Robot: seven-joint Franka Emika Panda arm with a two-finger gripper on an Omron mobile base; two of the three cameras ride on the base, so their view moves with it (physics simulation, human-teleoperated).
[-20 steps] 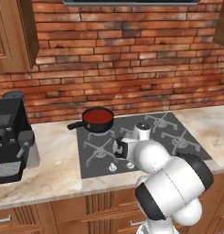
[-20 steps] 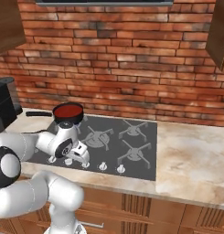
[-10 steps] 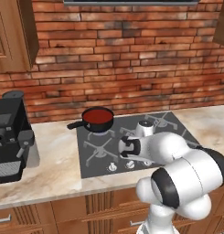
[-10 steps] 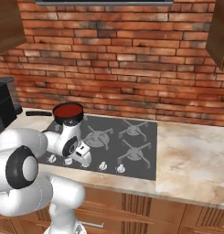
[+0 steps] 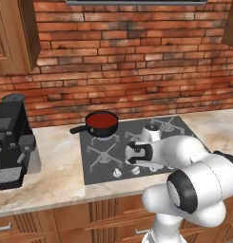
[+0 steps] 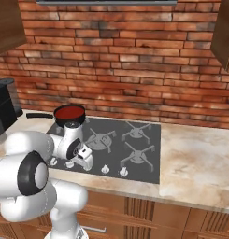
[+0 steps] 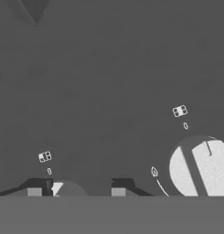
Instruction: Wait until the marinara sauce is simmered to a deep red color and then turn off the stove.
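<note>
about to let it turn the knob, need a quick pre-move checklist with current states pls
1. marinara sauce deep red in the saucepan: ok.
2. gripper down at the stove front knob row: ok.
3. Jaws apart, nothing held: ok.
4. A white knob sits between the fingertips: ok, though only its top edge shows.
5. That knob belongs to the saucepan's burner: cannot tell.
6. Neighbouring knob outside the jaws: ok.

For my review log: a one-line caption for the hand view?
Gripper close above the dark stove, finger tips apart astride one white knob, with another knob at right.
</note>
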